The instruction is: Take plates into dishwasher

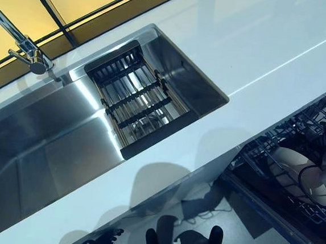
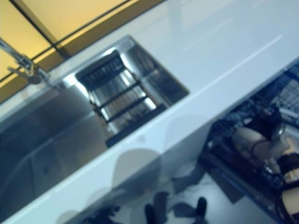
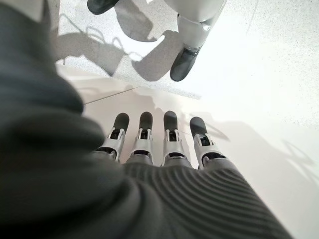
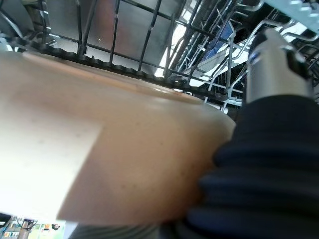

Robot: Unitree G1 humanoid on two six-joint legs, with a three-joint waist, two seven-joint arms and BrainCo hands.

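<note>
A cream plate (image 1: 296, 171) lies in the open dishwasher's lower rack (image 1: 262, 146) at the right edge of the eye views. In the right wrist view the same plate (image 4: 114, 149) fills most of the picture, with the dark rack wires (image 4: 149, 30) just past its rim. My right hand (image 4: 271, 64) is on the plate, its thumb hooked over the rim; the other fingers are hidden beneath it. My left hand (image 3: 172, 144) hangs over the pale floor with straight fingers and holds nothing.
A white counter (image 1: 260, 56) runs across the scene above the dishwasher. In it sits a steel sink (image 1: 46, 146) holding a dark drying rack (image 1: 134, 94), with no plates visible in it. A faucet (image 1: 29, 50) stands behind the sink.
</note>
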